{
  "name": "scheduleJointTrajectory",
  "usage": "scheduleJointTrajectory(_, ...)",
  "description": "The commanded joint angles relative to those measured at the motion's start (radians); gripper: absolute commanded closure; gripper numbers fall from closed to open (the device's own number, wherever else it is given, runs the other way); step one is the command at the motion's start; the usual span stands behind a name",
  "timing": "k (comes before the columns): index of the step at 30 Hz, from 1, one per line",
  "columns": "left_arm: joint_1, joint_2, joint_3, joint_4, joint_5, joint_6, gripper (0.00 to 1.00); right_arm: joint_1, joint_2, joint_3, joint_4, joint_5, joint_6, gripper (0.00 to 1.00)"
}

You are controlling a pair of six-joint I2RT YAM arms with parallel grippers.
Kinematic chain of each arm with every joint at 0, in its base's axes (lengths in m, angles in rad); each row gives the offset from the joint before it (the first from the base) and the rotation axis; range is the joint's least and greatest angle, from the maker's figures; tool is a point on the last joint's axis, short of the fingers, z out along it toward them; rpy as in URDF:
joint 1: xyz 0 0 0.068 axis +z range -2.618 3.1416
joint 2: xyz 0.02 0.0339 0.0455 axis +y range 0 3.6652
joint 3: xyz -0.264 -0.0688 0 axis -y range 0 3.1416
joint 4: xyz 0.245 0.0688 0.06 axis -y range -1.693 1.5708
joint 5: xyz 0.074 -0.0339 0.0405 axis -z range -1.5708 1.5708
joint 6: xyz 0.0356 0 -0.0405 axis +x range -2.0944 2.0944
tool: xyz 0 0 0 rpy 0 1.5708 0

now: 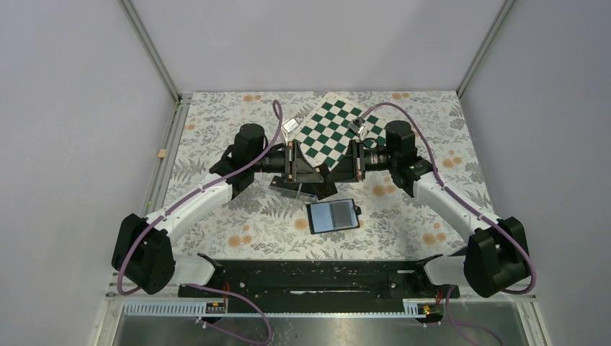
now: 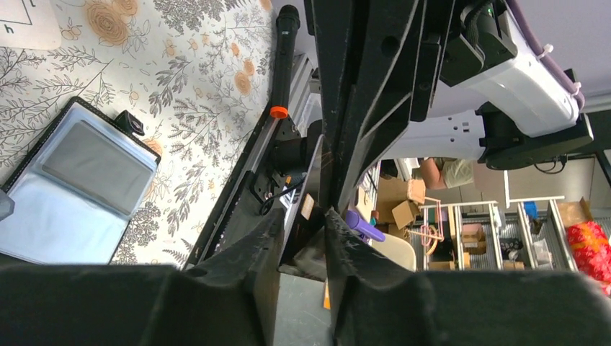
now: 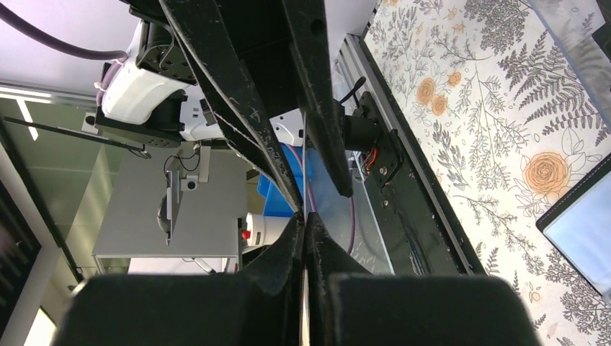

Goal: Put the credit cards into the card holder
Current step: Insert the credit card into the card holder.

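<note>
Credit card point(image 3: 304, 173) in closed right gripper point(image 3: 304, 220)

Black card holder point(image 1: 332, 216), green-and-white checkered board point(image 1: 335, 131), white tablecloth point(image 1: 403, 232) printed with grey ferns, orange flowers

Glossy clear plastic inside card holder point(image 2: 72, 180)
</note>
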Motion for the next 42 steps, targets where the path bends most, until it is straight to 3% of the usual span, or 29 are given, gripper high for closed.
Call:
scheduleJointTrajectory(1, -0.009, -0.043, -0.016, 0.027, -0.048, 0.026, 0.68, 0.016, -0.002, 0.005, 0.073, -0.006, 0.02, 1.0)
scheduleJointTrajectory(5, -0.009, -0.059, -0.028, -0.001, -0.085, 0.042, 0.57, 0.016, -0.008, -0.001, 0.066, 0.007, 0.015, 1.0)
scheduleJointTrajectory(13, -0.008, -0.077, -0.117, -0.054, -0.15, 0.055, 0.56, -0.004, -0.043, -0.062, -0.085, 0.144, -0.074, 1.0)
scheduleJointTrajectory(17, -0.008, -0.061, -0.191, -0.129, -0.191, 0.063, 0.52, -0.069, -0.067, -0.187, -0.009, 0.215, -0.006, 1.0)
scheduleJointTrajectory(25, -0.02, 0.12, -0.29, -0.132, -0.281, 0.077, 0.73, -0.095, -0.003, -0.266, -0.092, 0.279, -0.128, 1.0)
scheduleJointTrajectory(35, -0.096, 0.397, -0.182, -0.114, -0.352, 0.119, 0.81, -0.095, 0.122, -0.243, -0.174, 0.373, -0.27, 1.0)
scheduleJointTrajectory(42, -0.114, 0.477, -0.125, -0.116, -0.355, 0.123, 0.86, -0.094, 0.184, -0.229, -0.174, 0.43, -0.307, 1.0)
